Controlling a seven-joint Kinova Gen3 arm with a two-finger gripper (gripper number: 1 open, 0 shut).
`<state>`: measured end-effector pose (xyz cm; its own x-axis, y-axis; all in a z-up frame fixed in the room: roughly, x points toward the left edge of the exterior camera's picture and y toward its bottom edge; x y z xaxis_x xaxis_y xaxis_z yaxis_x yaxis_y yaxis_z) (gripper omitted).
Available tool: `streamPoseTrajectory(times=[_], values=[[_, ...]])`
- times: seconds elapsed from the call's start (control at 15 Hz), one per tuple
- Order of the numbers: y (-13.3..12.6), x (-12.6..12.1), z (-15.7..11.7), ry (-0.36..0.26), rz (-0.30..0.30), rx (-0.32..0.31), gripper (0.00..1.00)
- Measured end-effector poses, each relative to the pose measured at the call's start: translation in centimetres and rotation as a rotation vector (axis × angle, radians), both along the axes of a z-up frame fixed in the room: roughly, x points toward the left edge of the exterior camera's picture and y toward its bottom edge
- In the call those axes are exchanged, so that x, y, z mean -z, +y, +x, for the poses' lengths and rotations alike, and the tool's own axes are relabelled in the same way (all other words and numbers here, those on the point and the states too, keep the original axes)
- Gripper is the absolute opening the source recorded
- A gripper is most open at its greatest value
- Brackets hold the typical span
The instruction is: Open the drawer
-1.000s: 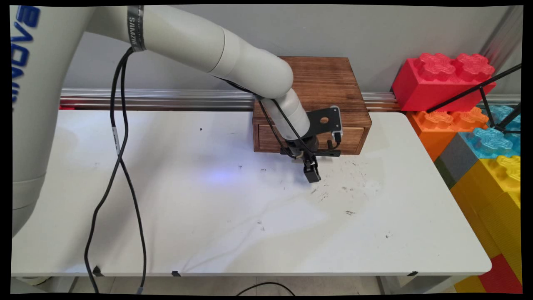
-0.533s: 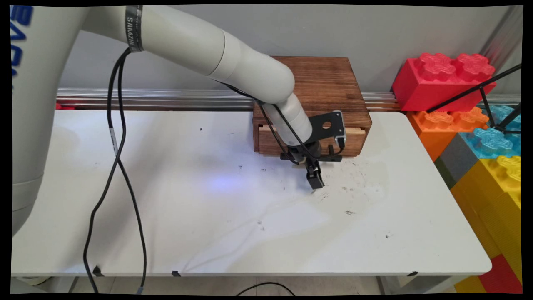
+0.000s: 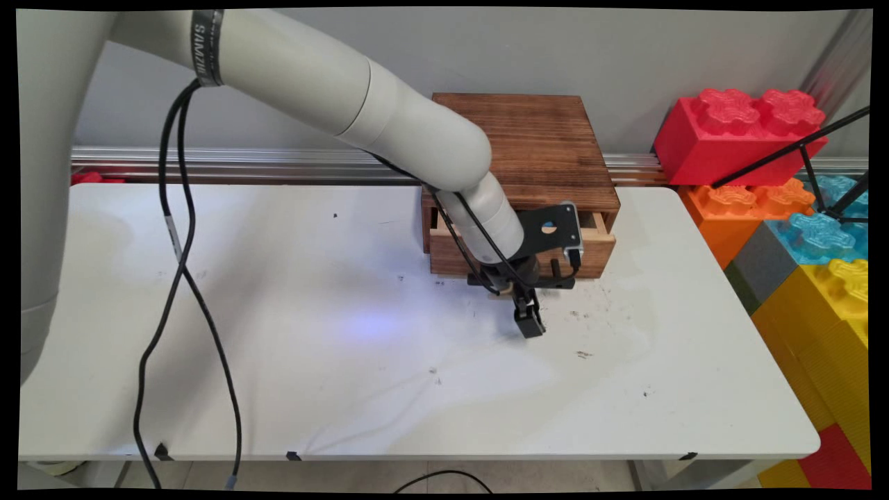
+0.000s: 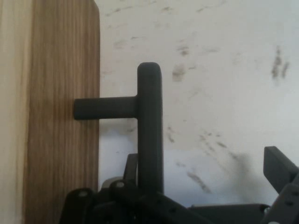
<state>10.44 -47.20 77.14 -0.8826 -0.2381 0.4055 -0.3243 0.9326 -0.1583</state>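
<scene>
The gripper (image 3: 529, 323) is released: one finger is hooked behind the black handle (image 4: 149, 126), the other well clear. The drawer (image 3: 596, 251) now projects further than before from the wooden box (image 3: 535, 139) at the far edge of the table (image 3: 312, 375).

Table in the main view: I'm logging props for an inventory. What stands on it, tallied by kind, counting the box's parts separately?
Dark brown wooden box: 1
Lighter wooden drawer, pulled partly out of the box: 1
Black bar handle on the drawer front: 1
Total: 3
</scene>
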Motion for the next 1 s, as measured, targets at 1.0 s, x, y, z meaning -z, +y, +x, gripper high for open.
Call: streamPoseTrajectory(times=[1.0], values=[[7.8, -0.5, -2.5, 0.018, 0.062, 0.022, 1.00]])
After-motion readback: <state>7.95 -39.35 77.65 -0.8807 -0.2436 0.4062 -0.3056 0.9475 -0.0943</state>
